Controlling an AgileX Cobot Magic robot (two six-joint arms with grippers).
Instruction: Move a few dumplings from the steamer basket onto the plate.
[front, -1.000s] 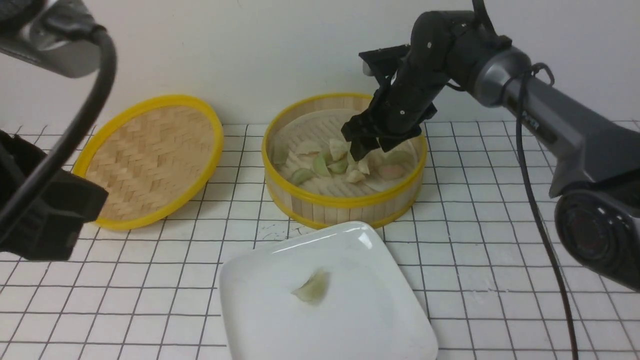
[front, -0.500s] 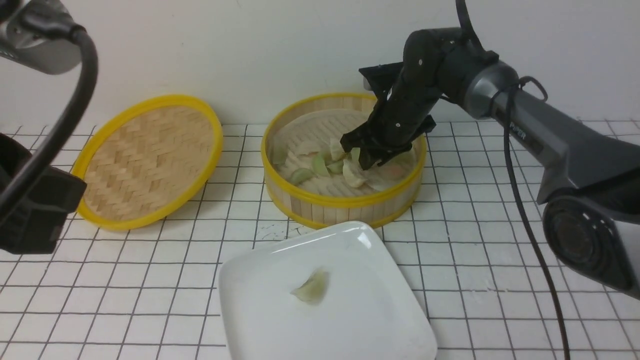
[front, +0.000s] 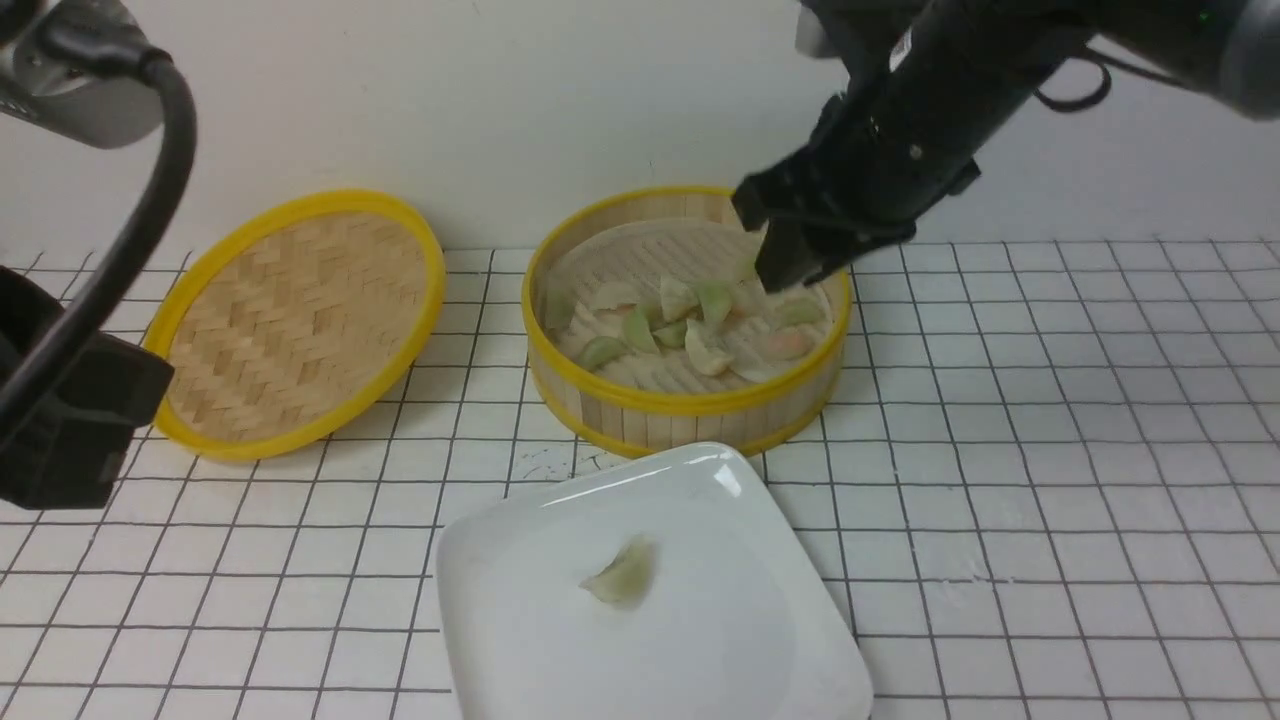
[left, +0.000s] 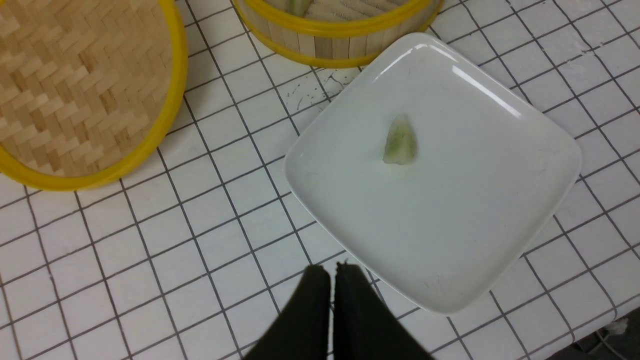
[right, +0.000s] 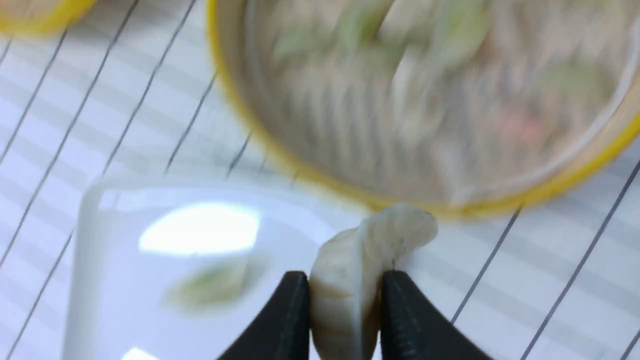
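White gridded tabletop (front: 1050, 450), plain pale wall (front: 500, 100); right fingers (right: 285, 325) around 1 cream dumpling (right: 357, 280), left fingers (left: 312, 310) seemingly together.

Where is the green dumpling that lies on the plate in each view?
Front view: green dumpling at the plate's middle.
Left wrist view: near the plate's middle.
Right wrist view: blurred, on the plate, beside the white dumpling in the right hand.
Shared landmark: the steamer basket's yellow rim.

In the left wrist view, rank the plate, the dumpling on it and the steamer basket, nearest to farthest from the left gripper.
1. plate: its edge right beside the left gripper
2. dumpling: lying mid-plate
3. steamer basket: beyond the plate's far corner
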